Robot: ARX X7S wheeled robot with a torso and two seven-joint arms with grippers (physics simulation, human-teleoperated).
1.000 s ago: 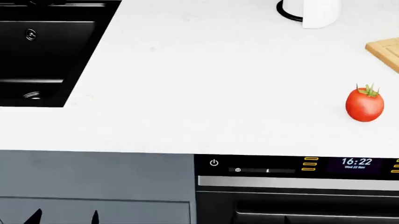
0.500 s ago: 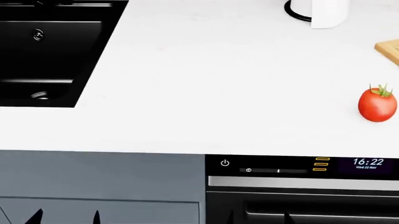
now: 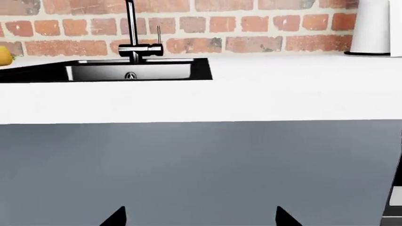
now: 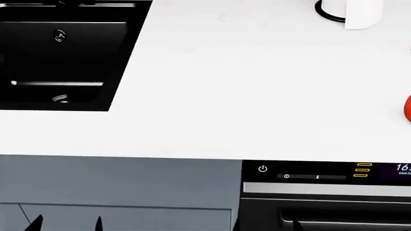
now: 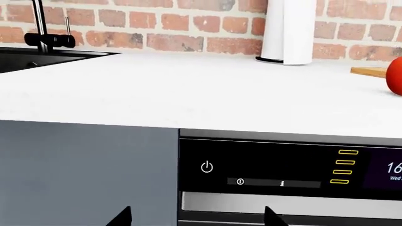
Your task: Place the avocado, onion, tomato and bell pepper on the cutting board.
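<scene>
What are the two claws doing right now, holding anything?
Left gripper: open, holding nothing, down in front of the grey cabinet.
Right gripper: open, holding nothing, down in front of the oven panel.

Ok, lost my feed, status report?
Both grippers open, empty, below counter edge. Tomato on counter, cutting board behind it. Nothing in the way.

Matt white countertop, glossy black sink, rough brick wall, glossy red tomato.

White counter w/ tomato at 3 o'clock, cutting board edge just behind; white cylinder at 1; faucet at 10; oven panel below; right gripper fingertips apart.
</scene>
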